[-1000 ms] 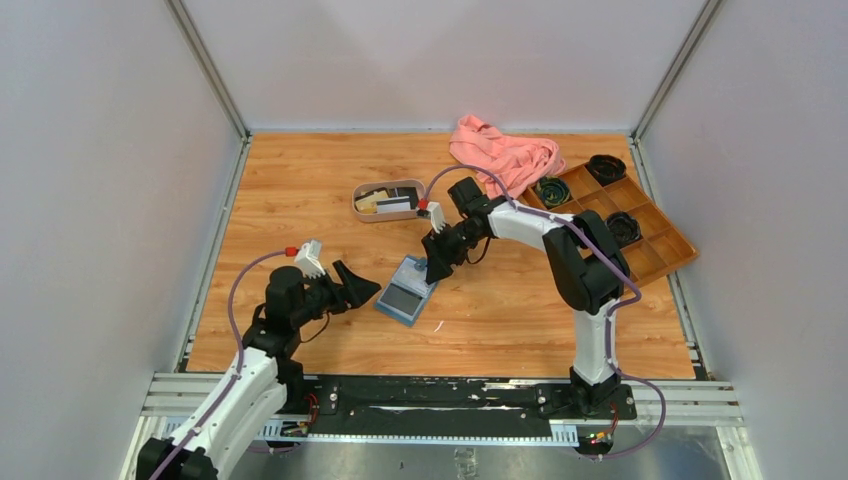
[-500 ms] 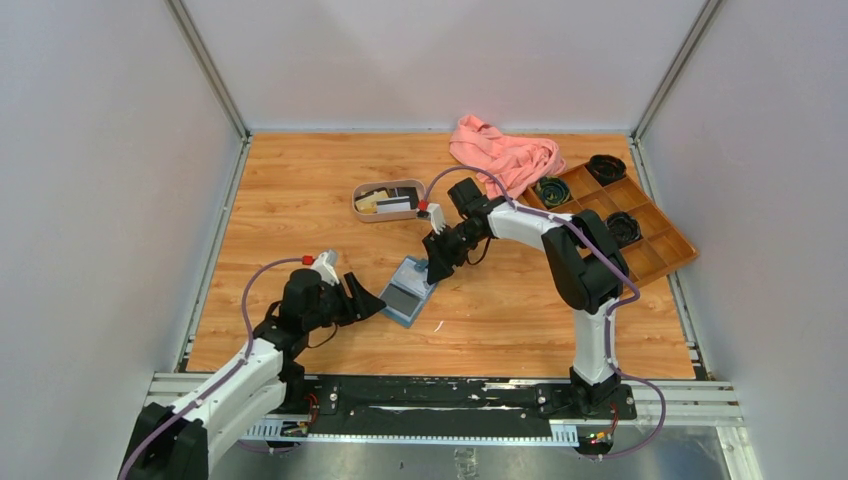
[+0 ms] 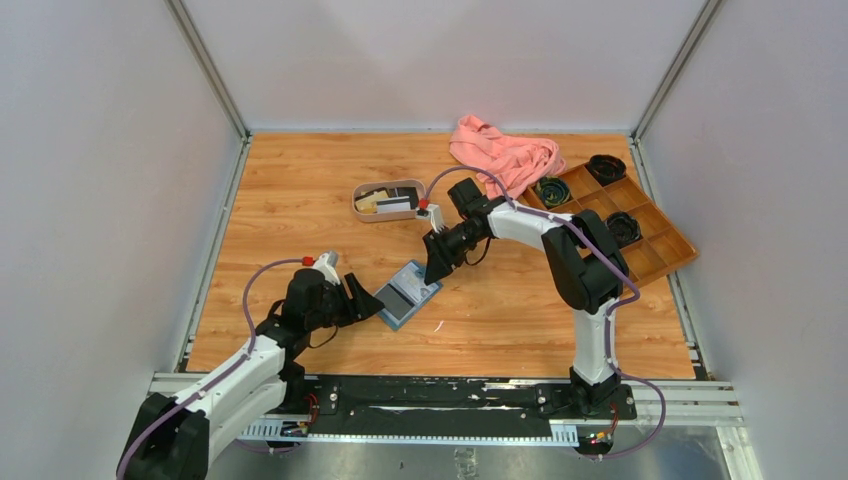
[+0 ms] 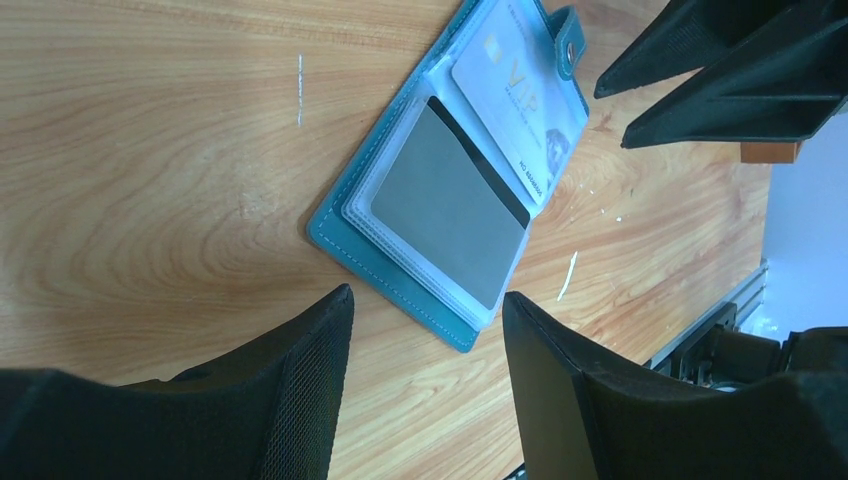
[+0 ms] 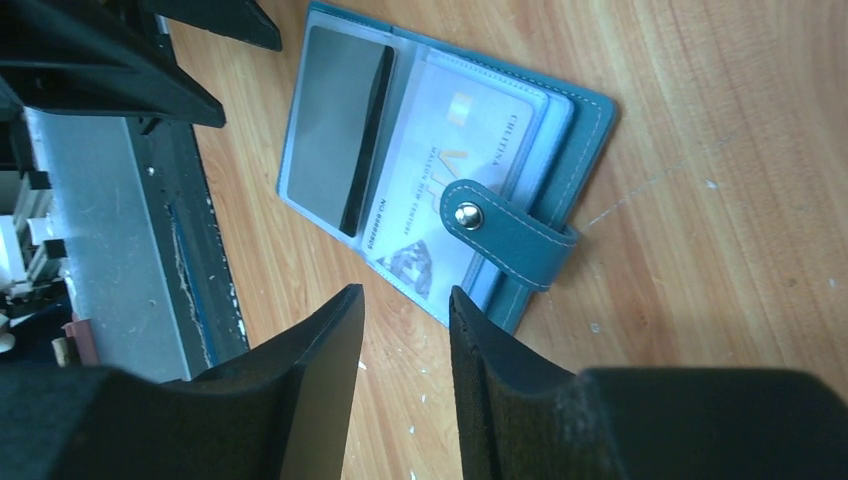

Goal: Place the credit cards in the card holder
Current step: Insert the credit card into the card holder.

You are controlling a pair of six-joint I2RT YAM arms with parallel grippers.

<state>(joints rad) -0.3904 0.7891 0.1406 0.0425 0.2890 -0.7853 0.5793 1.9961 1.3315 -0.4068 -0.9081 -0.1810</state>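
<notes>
1. Top external view: small teal-blue fold-over card holder (image 3: 408,293), lying open and flat on the wood-grain bench (image 3: 300,180), left of centre and nearer the near edge. The left gripper (image 3: 366,300) is at its near-left end and the right gripper (image 3: 436,268) at its far-right end. They probably flank it so that one can steady it while the other loads.
2. Left wrist view: two clear sleeves are already filled, a detail too small to read from above. One holds a grey card with a black stripe (image 4: 445,210), the other a white-grey VIP card (image 4: 520,100). The left gripper (image 4: 425,305) has its jaws well apart and empty, framing the holder's near corner. Contact cannot be told.
3. Right wrist view: a teal snap strap (image 5: 467,215) is folded inward over the white-grey VIP card, so it would need clearing before the holder can shut. The right gripper (image 5: 405,298) has only a narrow gap between its jaws, with nothing between them, just beside the holder's edge.
4. Overhead only:
   - An oval pinkish-rimmed tray (image 3: 356,200) sits toward the far edge, well apart from the holder. The remaining credit cards (image 3: 385,203) are in it, so the task looks part-done.
   - A crumpled pink cloth (image 3: 505,155) lies at the far edge.
   - A brown compartmented wooden box (image 3: 655,240) stands at the right edge.
</notes>
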